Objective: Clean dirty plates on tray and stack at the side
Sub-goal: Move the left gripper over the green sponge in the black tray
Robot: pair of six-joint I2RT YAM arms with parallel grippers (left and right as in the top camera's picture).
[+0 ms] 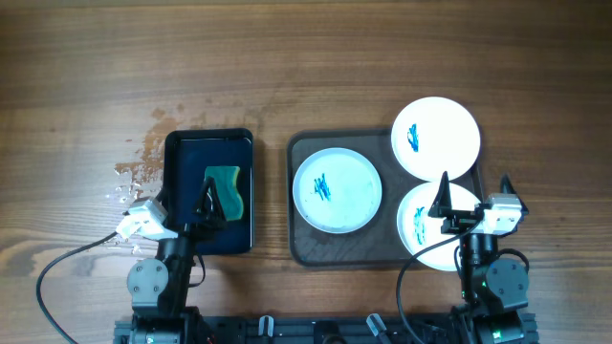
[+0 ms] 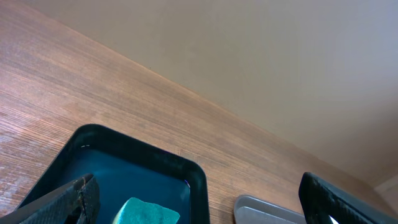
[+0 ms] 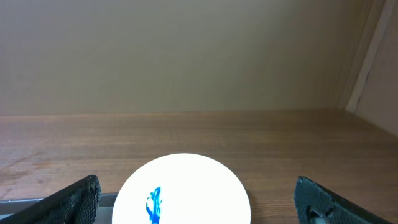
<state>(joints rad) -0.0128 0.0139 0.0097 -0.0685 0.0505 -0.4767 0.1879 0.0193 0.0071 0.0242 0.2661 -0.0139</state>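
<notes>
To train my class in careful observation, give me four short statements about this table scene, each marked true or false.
1. All three small round white plates carry blue smears. True.
2. The green sponge lies in the large dark brown tray. False: it lies in the small glossy black tray.
3. The left gripper and right gripper both stand open. True.
4. The plates are stacked in one pile. False: they lie spread out on and over the brown tray.
</notes>
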